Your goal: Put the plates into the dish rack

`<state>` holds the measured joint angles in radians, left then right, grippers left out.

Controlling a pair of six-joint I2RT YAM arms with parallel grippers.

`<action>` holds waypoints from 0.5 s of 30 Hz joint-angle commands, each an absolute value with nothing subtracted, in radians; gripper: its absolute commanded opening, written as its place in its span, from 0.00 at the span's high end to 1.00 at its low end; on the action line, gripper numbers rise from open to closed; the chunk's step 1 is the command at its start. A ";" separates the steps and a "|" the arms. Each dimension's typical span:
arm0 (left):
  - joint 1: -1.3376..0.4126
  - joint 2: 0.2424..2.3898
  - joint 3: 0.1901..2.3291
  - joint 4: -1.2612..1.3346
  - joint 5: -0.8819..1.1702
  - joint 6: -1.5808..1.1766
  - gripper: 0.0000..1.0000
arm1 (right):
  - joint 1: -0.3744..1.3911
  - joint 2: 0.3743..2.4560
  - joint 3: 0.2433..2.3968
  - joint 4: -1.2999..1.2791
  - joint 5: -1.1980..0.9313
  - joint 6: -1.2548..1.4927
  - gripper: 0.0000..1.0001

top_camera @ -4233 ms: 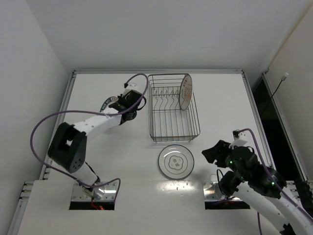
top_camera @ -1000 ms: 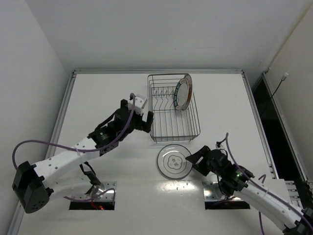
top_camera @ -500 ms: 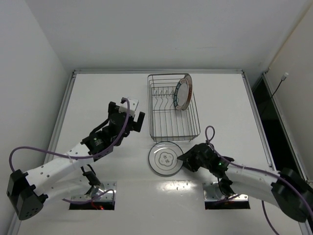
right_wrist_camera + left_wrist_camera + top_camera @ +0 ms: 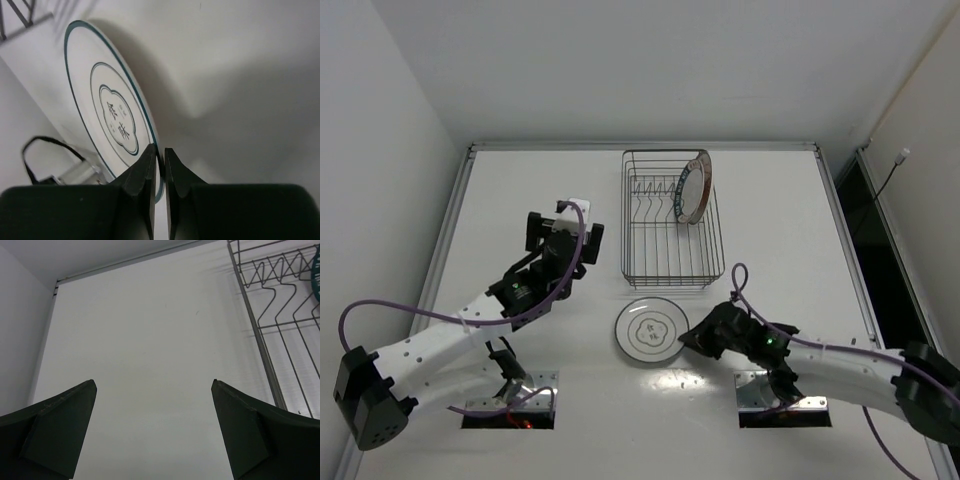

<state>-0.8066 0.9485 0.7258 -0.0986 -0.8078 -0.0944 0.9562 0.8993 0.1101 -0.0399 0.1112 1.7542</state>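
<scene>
A white plate [image 4: 650, 330] with a thin dark rim ring and a centre motif lies just in front of the dish rack [image 4: 715, 262]. My right gripper [image 4: 686, 338] is shut on its right rim. In the right wrist view both fingers pinch the rim of that plate [image 4: 107, 107] at the right gripper [image 4: 159, 152]. A second plate [image 4: 692, 188] with a teal and reddish rim stands on edge in the rack's back right. My left gripper [image 4: 563, 228] hangs open and empty to the left of the rack. The left wrist view has bare table between the jaws of the left gripper [image 4: 153, 382].
The rack's wire side and tines [image 4: 280, 325] fill the right of the left wrist view, with a teal plate edge [image 4: 316, 270] at the frame border. A raised rail [image 4: 455, 215] runs along the table's left side. Purple cables loop off both arms.
My right gripper has closed on the flat plate's rim, and the plate has slid left. My left arm has drawn back leftward from the rack with its jaws wide.
</scene>
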 commanded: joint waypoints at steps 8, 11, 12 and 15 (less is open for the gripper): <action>-0.816 0.919 0.713 -0.080 -1.011 -0.137 0.00 | 1.367 0.779 0.657 -0.872 0.510 1.789 1.00; -0.816 0.910 0.713 -0.089 -1.032 -0.137 0.00 | 1.388 0.873 0.983 -1.096 0.713 1.732 1.00; -0.816 0.910 0.713 -0.089 -1.032 -0.146 0.00 | 1.388 0.902 1.049 -1.148 0.768 1.715 1.00; -0.816 0.900 0.713 -0.089 -1.043 -0.146 0.00 | 1.367 1.041 1.295 -1.343 1.036 1.664 1.00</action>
<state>-0.8066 0.9249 0.7139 -0.1028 -1.0019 -0.1322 1.3796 0.9585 1.1069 -1.0782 0.6712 1.7130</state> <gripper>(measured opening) 0.996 0.039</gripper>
